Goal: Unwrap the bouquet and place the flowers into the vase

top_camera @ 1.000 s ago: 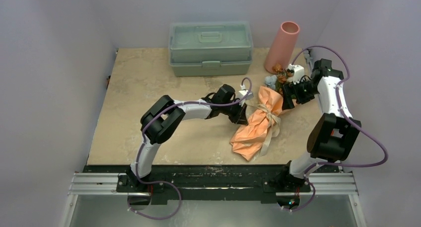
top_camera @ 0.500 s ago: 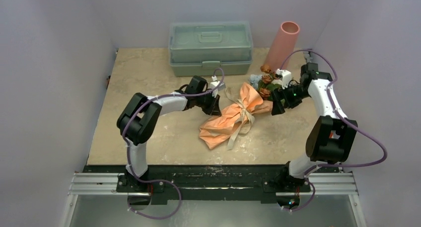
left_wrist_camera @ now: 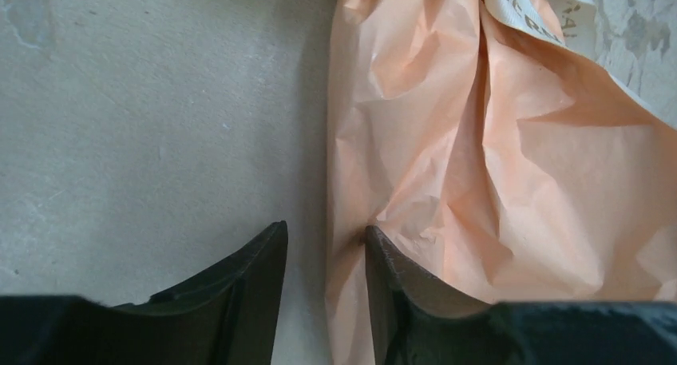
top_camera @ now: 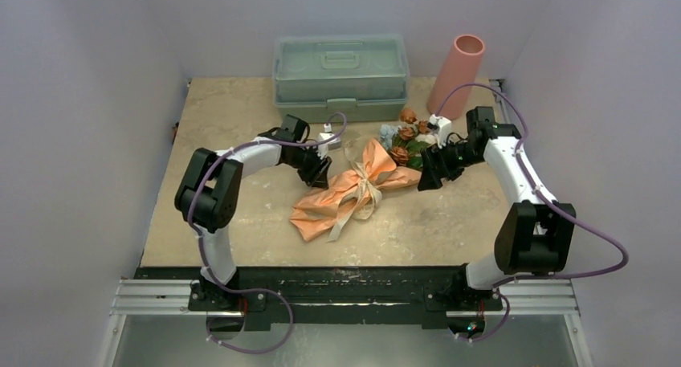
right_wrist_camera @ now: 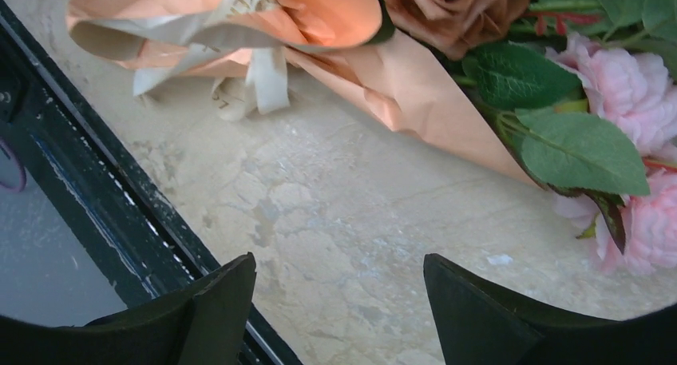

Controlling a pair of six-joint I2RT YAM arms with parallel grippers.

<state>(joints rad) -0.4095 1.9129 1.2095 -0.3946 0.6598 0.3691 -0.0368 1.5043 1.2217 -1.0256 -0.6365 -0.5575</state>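
The bouquet (top_camera: pixel 345 197) lies mid-worktop (top_camera: pixel 241 118) with its ribbon (top_camera: pixel 365 192) tied and its flowers (top_camera: pixel 404 136) pointing toward the vase (top_camera: pixel 458 74) at back right. The left gripper (left_wrist_camera: pixel 323 237), jaws slightly apart and empty, sits at the paper's edge. The right gripper (right_wrist_camera: pixel 339 269), jaws wide and empty, hovers beside the flowers. Tugging the paper may drag the whole bundle, and the blooms could topple the tall vase. A box (top_camera: pixel 340 78) stands behind.

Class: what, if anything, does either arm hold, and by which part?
Nothing. The left gripper, jaws parted, sits at the edge of the bouquet; the right gripper gapes over the table.
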